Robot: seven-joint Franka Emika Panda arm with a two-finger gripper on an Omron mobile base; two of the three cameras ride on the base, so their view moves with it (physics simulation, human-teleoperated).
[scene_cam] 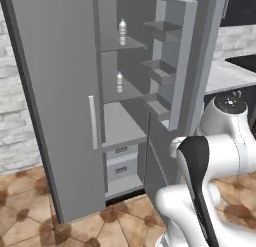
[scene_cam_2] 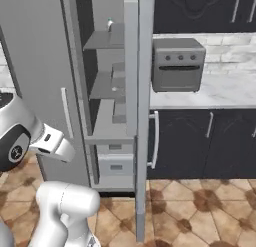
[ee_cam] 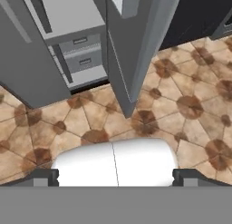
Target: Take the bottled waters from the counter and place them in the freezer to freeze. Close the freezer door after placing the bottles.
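Observation:
Two bottled waters stand upright inside the open freezer (scene_cam: 125, 126): one bottle (scene_cam: 122, 32) on the top shelf, the other bottle (scene_cam: 119, 82) on the shelf below. The top bottle's teal cap (scene_cam_2: 110, 24) peeks past the door in the right base view. The freezer door (scene_cam: 176, 61) is swung wide open, its inner bins facing the shelves, and its silver handle (scene_cam_2: 155, 140) is on the outer side. My gripper (ee_cam: 116, 177) is open and holds nothing. It points down at the tiled floor in front of the freezer, well below and apart from the bottles.
The marble counter (scene_cam_2: 220, 93) runs to the right of the freezer, with a grey toaster oven (scene_cam_2: 177, 63) on it. The door's lower edge (ee_cam: 129, 96) juts out over the floor. Two drawers (scene_cam: 121, 163) sit at the freezer's bottom. The shut fridge door (scene_cam: 55, 101) is on the left.

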